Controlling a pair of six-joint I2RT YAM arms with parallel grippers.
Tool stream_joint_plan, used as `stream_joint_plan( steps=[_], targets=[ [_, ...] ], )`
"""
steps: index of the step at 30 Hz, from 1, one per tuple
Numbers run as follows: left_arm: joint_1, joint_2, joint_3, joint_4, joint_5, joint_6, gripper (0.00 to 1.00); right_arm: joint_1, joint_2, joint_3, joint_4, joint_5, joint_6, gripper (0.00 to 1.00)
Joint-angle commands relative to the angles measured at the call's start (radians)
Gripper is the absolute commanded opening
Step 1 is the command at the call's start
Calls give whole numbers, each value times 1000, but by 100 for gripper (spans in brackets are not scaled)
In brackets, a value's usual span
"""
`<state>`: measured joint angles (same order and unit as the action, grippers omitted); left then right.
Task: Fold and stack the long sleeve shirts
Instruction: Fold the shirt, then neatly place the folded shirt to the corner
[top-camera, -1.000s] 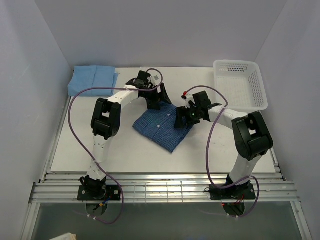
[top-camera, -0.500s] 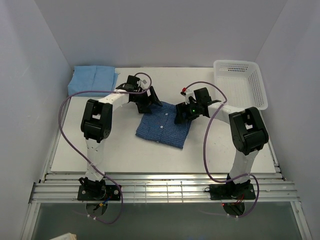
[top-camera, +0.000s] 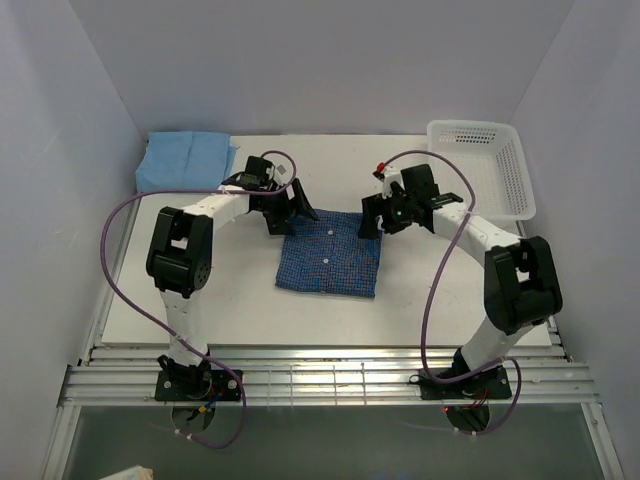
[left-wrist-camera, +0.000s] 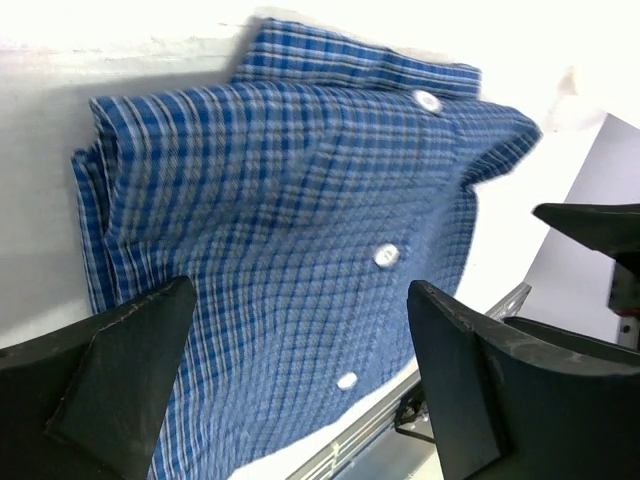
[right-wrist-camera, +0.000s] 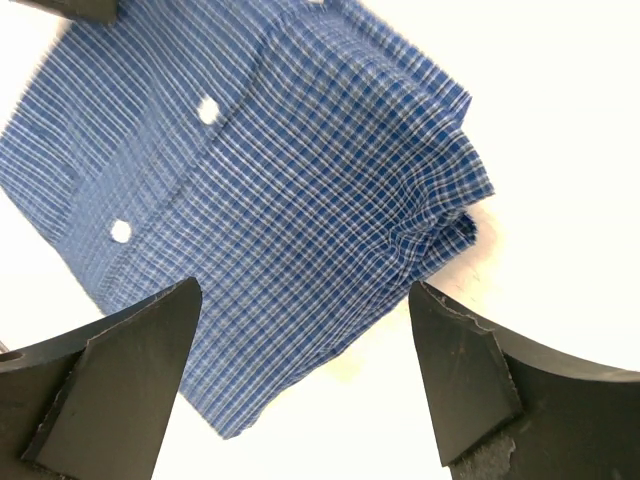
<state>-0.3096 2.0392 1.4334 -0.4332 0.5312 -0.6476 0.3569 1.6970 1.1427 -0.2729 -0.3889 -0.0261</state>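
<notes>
— Where to find the checked shirt (top-camera: 330, 252)?
— Folded flat mid-counter (top-camera: 230, 290), far corners beside left end effector (top-camera: 288, 213) and right end effector (top-camera: 382, 220), both spread wide, empty.
— Next?
— Probably best: pinch all layers, lift level, set squarely on light blue shirt (top-camera: 185, 160), far left.

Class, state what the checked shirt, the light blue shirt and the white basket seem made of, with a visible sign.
Checked shirt: woven cloth, matte; check weave, soft creases.
Light blue shirt: probably plain matte cloth; soft folded layers.
White basket: likely moulded plastic; rigid mesh walls.
</notes>
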Motion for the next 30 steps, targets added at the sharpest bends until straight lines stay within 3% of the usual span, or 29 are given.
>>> stream_joint_plan(
  steps=[1,11,18,24,30],
  targets=[
    [0,-157,16,-21,-10,28,98,-7,-103,-33,-25,48,89,90],
    [-62,-232,-82,-27,-4,34,98,-13,-154,-130,-37,214,305,90],
    [-106,-166,-122,-9,6,28,98,-12,-65,-129,-20,193,373,92],
    [-109,-117,-140,11,-5,31,98,-13,45,-92,40,165,422,100],
    [-109,-73,-145,13,-16,49,98,-13,133,-57,84,127,472,85]
  ],
)
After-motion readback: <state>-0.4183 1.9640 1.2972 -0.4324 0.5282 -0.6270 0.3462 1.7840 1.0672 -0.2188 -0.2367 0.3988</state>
